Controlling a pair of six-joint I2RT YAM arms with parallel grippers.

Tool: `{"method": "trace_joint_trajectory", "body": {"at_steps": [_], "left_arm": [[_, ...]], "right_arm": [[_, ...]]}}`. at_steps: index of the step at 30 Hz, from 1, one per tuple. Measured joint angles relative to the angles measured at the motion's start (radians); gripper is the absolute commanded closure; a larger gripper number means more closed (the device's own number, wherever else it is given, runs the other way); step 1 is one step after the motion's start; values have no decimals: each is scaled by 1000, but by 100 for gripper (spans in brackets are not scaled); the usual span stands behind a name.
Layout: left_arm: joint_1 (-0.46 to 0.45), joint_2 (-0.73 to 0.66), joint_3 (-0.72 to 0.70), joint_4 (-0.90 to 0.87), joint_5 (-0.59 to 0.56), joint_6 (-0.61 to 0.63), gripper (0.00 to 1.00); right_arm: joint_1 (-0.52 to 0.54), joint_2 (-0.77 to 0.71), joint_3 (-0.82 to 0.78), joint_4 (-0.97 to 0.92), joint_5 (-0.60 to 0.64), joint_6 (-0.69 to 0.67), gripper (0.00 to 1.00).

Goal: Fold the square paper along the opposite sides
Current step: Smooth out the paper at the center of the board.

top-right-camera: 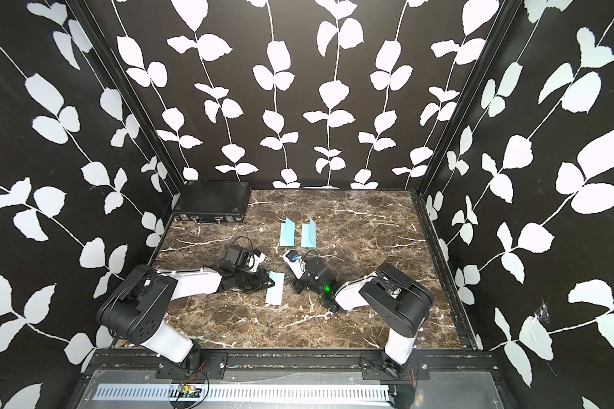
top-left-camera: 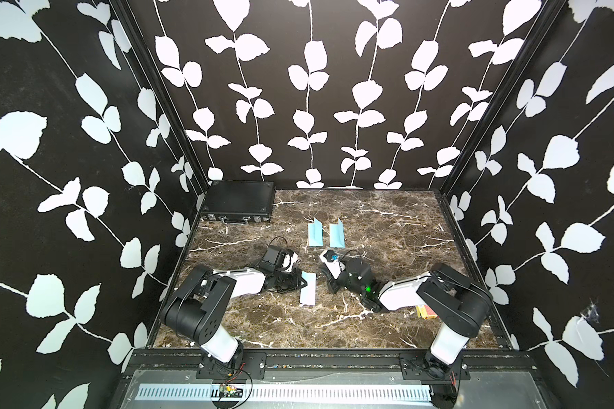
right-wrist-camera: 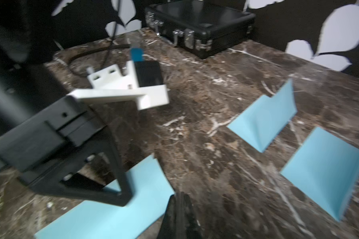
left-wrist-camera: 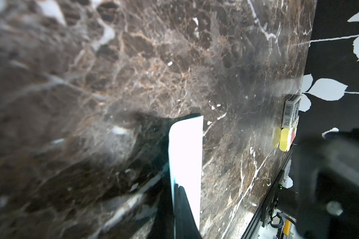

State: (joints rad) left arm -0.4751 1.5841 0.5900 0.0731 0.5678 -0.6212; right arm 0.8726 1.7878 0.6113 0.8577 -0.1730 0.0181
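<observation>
A light blue paper [top-left-camera: 308, 293] lies near the middle of the marble table [top-left-camera: 387, 226], folded into a narrow strip. In both top views my left gripper [top-left-camera: 304, 280] comes in from the left and is shut. Its tip rests on top of the strip's left part, which the right wrist view shows as the paper [right-wrist-camera: 112, 217] under the left gripper [right-wrist-camera: 123, 197]. In the left wrist view the paper [left-wrist-camera: 187, 149] is washed out white under the left gripper [left-wrist-camera: 178, 188]. My right gripper [right-wrist-camera: 180, 195] is shut and holds nothing. It sits just beside the strip's right edge.
Two more folded blue papers [top-left-camera: 314, 235] [top-left-camera: 337, 235] stand half open behind the grippers. A black case [top-left-camera: 238, 202] lies in the back left corner. Small card boxes [left-wrist-camera: 289, 115] sit at the table's right edge, beside the right arm's base.
</observation>
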Motion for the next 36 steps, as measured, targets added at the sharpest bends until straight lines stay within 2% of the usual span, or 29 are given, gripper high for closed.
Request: {"method": "trace_joint_trajectory", "body": {"at_steps": [6, 13, 18, 25, 36], "left_arm": [[-31, 12, 35, -42, -30, 68, 100], [-62, 19, 69, -87, -73, 143, 100], [-68, 20, 79, -104, -87, 172, 100], [-71, 33, 96, -115, -90, 196, 100], [-74, 31, 96, -116, -98, 200, 100]], "right_arm": [[-5, 40, 58, -187, -163, -117, 100], [-24, 47, 97, -306, -241, -201, 100], [-25, 69, 101, -288, -258, -204, 100], [-18, 45, 21, -203, -232, -186, 100], [1, -59, 7, -261, -239, -144, 100]]}}
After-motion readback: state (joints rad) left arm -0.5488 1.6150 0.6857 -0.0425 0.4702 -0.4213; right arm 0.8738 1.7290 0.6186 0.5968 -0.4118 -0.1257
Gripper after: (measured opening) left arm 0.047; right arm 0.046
